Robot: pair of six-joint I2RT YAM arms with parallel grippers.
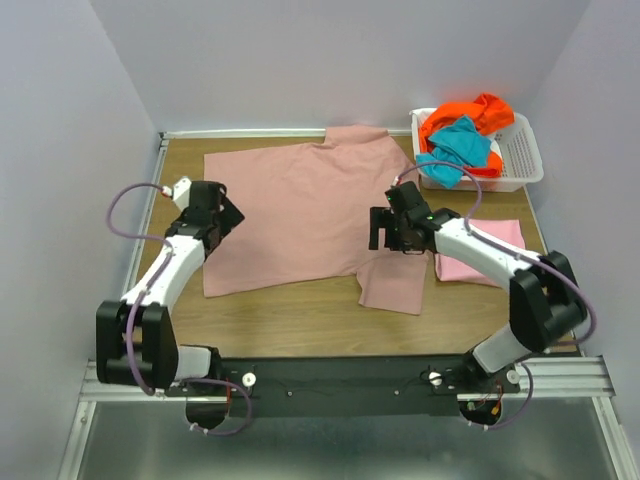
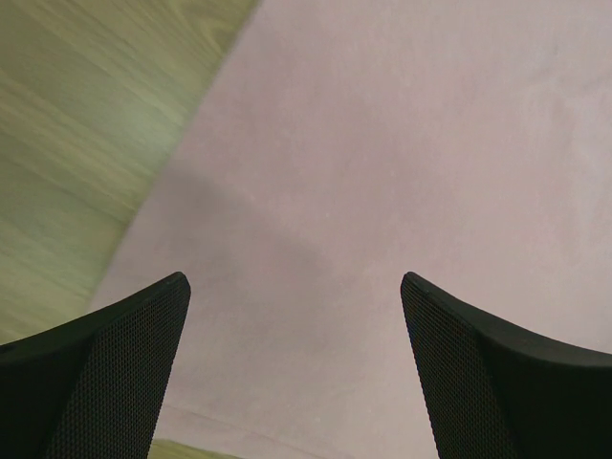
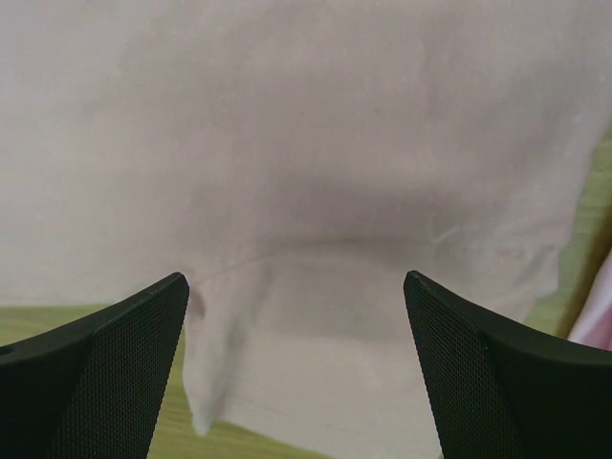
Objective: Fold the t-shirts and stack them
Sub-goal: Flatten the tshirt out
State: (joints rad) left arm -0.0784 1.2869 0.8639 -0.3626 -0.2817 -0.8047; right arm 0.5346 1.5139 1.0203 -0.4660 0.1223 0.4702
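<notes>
The large dusty rose-mauve t-shirt [image 1: 300, 215] lies spread flat across the table; it also fills the left wrist view [image 2: 402, 172] and the right wrist view [image 3: 306, 143]. My left gripper [image 1: 222, 212] is open over the shirt's left edge, nothing between its fingers [image 2: 105, 373]. My right gripper [image 1: 392, 238] is open above the shirt's near right sleeve [image 1: 393, 285], which shows in the right wrist view [image 3: 325, 373]. A folded brighter pink shirt [image 1: 492, 252] lies at the right. Orange [image 1: 470, 115] and teal [image 1: 455, 150] shirts sit in the basket.
The white slotted basket [image 1: 522, 152] stands at the back right corner. Bare wood table [image 1: 290, 315] shows along the near edge and at the left [image 2: 67, 134]. Grey walls close in the left, back and right.
</notes>
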